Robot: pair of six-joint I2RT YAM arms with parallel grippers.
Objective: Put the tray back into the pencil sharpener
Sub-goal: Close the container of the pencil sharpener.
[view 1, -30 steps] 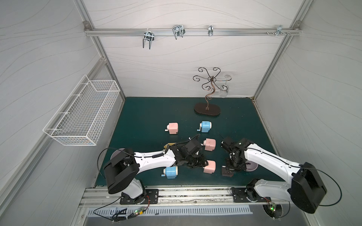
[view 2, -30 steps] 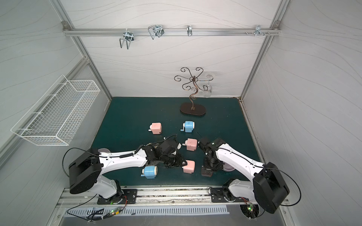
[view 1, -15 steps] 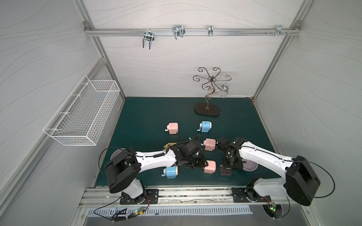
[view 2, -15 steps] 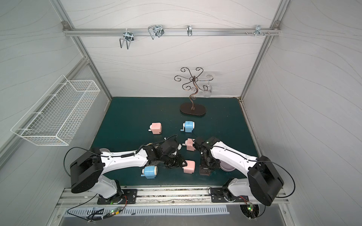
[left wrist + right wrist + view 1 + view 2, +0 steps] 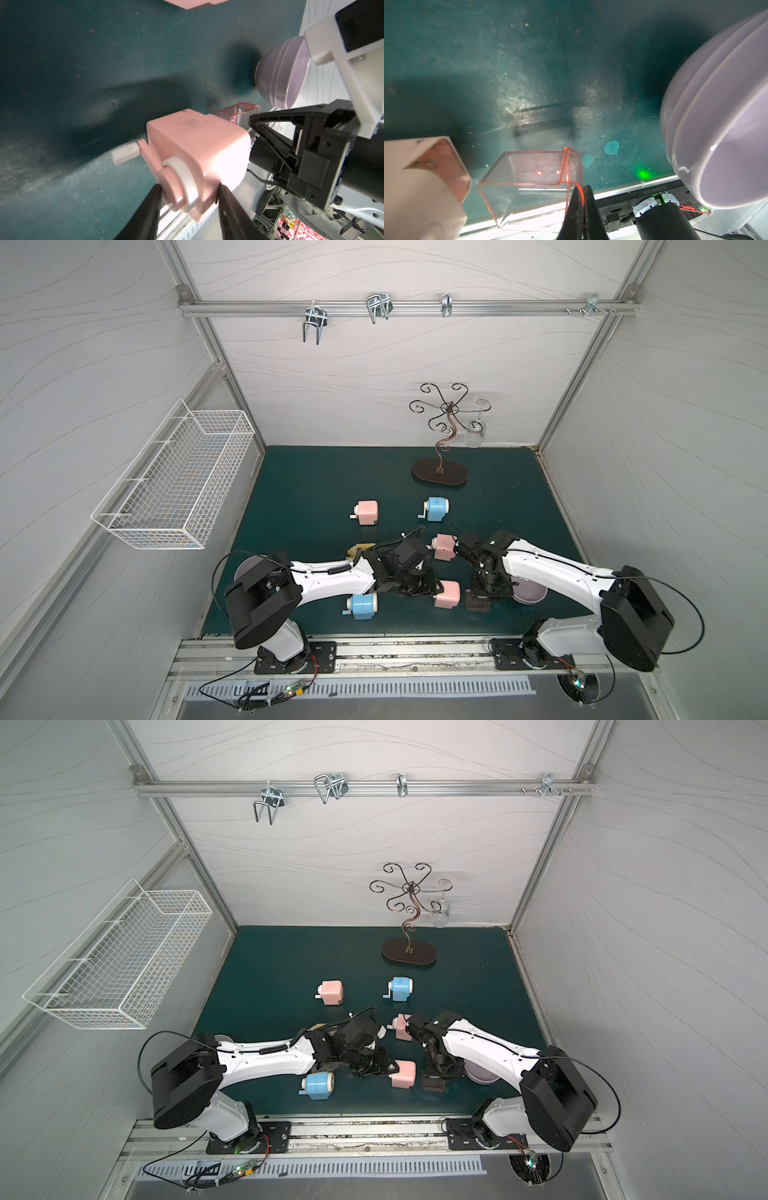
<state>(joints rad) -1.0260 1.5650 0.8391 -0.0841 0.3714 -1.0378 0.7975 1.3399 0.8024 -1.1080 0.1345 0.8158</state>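
The left fingers (image 5: 145,214), two slim matte black blades, are closed partway against opposite sides of the pencil sharpener (image 5: 197,149). It is a boxy pink plastic body with rounded edges and a smooth, slightly glossy skin. They hold it at the end that bears a white ring and a flat pink crank with a ribbed white knob. Its far end is an open rectangular hollow.

Just beside that hollow, with a narrow gap between them, is the tray (image 5: 529,172). It is a small open box of clear plastic with rounded corners and red-tinted rims, and it is tilted. The right fingers (image 5: 591,218) are pinched fully together on one of its thin walls, and the red rim shows between them. Whether the tray touches the surface cannot be told.

The surface (image 5: 550,62) is a dark teal mat, scuffed with pale scratches and specks. Near the tray, on the side away from the sharpener, stands a glossy lavender bowl (image 5: 716,124) with ridged rings round its outside.
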